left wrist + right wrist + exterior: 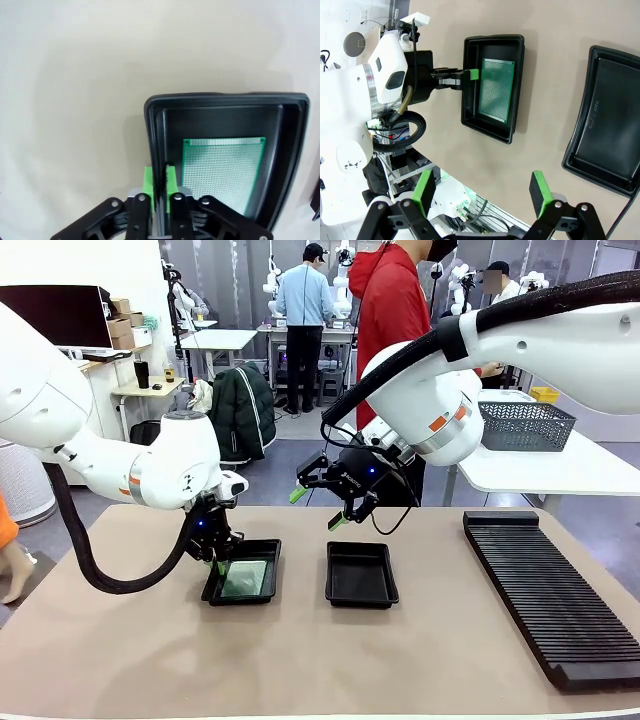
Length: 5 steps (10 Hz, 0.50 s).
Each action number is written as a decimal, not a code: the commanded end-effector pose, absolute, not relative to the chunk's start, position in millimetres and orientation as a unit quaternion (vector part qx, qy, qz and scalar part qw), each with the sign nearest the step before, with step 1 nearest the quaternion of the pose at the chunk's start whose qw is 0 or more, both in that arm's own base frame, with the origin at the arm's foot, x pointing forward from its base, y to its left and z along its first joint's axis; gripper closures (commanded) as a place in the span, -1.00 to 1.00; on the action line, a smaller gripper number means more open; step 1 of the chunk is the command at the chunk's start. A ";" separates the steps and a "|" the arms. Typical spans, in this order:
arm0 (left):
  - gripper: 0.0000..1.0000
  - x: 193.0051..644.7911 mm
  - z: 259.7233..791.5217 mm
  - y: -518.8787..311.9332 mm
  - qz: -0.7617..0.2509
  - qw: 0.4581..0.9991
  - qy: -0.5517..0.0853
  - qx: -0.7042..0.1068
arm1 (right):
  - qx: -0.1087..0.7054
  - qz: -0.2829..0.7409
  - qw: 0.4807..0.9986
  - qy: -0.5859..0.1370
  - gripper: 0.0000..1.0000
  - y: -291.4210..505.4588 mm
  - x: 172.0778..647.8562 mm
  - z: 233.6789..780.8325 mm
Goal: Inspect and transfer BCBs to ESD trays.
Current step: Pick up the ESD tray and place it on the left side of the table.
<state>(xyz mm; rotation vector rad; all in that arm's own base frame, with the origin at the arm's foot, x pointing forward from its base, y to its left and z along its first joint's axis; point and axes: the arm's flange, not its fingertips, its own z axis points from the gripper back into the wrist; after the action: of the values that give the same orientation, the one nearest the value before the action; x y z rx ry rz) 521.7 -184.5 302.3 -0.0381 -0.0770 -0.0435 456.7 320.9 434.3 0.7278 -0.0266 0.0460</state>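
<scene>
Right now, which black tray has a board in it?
The left tray, its rim pinched by the left gripper, holds a green board; the other tray is bare.

A robotics and electronics lab. Past the right claw and the far edge of the worktop, people stand at white tables. Cardboard boxes and a dark monitor sit far behind the left claw. Right of the right claw are a slotted black rack and a mesh basket. The left claw pinches a black tray holding a green perforated circuit board.
</scene>
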 end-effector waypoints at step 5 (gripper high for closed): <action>1.00 515.8 301.6 -180.9 -0.010 0.999 -0.046 -0.015 | 0.348 0.015 0.937 -0.015 -1.00 322.4 456.1 435.2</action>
<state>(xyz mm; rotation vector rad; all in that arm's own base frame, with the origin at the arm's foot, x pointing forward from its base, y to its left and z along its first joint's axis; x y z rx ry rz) 521.7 -184.6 303.4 -0.0387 -0.0793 -0.0433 456.7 320.9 434.3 0.7278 -0.0266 0.0460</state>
